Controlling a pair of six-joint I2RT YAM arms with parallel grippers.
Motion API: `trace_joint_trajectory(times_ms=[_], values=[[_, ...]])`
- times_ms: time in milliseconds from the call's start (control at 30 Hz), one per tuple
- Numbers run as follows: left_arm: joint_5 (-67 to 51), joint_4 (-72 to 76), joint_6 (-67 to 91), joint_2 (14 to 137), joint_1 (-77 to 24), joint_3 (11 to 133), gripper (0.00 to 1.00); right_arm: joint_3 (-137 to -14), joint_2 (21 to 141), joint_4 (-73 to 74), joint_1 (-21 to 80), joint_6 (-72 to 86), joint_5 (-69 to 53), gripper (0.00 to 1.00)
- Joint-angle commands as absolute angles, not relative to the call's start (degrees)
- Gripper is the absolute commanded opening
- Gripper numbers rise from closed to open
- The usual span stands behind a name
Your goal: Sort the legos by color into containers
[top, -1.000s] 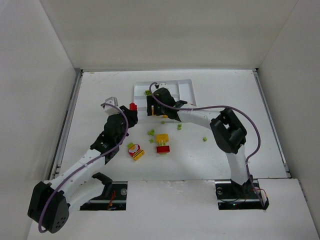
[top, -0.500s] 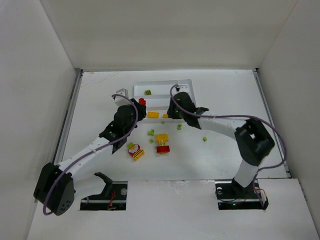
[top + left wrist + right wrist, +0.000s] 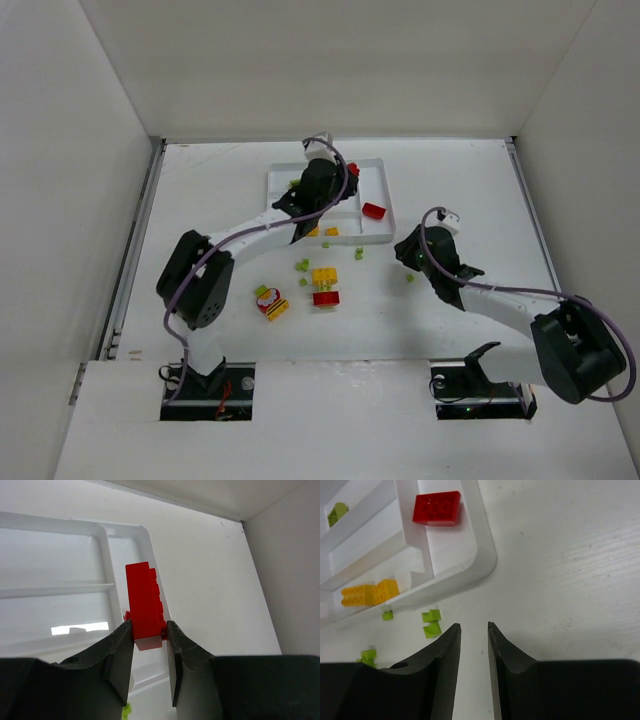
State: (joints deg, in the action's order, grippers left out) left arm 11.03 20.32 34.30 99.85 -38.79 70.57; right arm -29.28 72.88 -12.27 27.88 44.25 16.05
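Over the far part of the white tray (image 3: 388, 200), the left tool (image 3: 149, 630) is clamped on the lower end of an upright red brick (image 3: 145, 600). The right tool (image 3: 474, 627), jaws drawn almost together on nothing, hangs above the tabletop (image 3: 560, 580) just outside the tray rim. A second red brick (image 3: 436, 508) lies in the side slot and other legos (image 3: 324, 285) lie loose. If dropped from this height, the narrowly gripped brick may tumble over the low rim or into the neighbouring slot with the yellow bricks (image 3: 370, 593).

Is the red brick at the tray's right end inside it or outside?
Inside. The red brick lies flat in the tray's end slot, white walls around it.
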Motion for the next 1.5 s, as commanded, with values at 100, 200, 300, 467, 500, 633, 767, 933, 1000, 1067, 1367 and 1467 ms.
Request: trace_joint_trajectory(times_ms=[100,200,300,467,500,633,767,933,1000,1067,1367,1467], values=[[8.35,18.9,33.75,113.53,-39.77,87.17,0.19,-25.14,65.14,-19.34,26.32,46.67,15.21,0.38],[11.23,19.16,33.66,119.51,-40.47,93.49,0.19,-24.26,62.15,-18.72,26.41,46.58,14.24,0.39],[14.84,19.25,34.1,124.18,-41.0,98.07,0.19,-23.56,59.95,-17.93,26.67,46.67,13.62,0.39],[17.66,19.07,34.45,130.16,-41.44,103.7,0.22,-22.94,57.31,-16.88,26.67,46.41,13.27,0.39],[18.1,18.81,34.54,131.04,-41.44,104.49,0.23,-22.77,56.78,-16.88,26.67,46.41,13.18,0.39],[19.51,18.63,34.72,132.89,-41.35,105.82,0.31,-22.41,55.72,-16.53,26.59,46.32,12.92,0.4],[19.51,18.98,34.37,133.33,-41.35,106.26,0.47,-22.41,55.64,-16.44,26.67,46.14,12.92,0.4],[15.83,19.34,33.75,131.32,-41.35,105.74,0.61,-23.55,56.51,-15.74,27.28,44.57,13.1,0.42],[15.38,19.6,33.14,128.43,-41.44,104.16,0.61,-24.43,57.21,-15.21,29.21,43.43,13.01,0.42],[14.94,20.47,32.0,124.12,-41.26,101.27,0.6,-25.66,58.35,-15.03,31.84,41.32,12.48,0.4],[14.15,21.71,30.41,96.97,-38.19,73.34,0.48,-33.92,67.84,-12.57,51.88,31.12,15.46,0.44],[15.2,21.27,30.93,88.36,-37.31,61.91,0.47,-36.29,70.74,-11.7,54.79,27.7,15.47,0.79]])
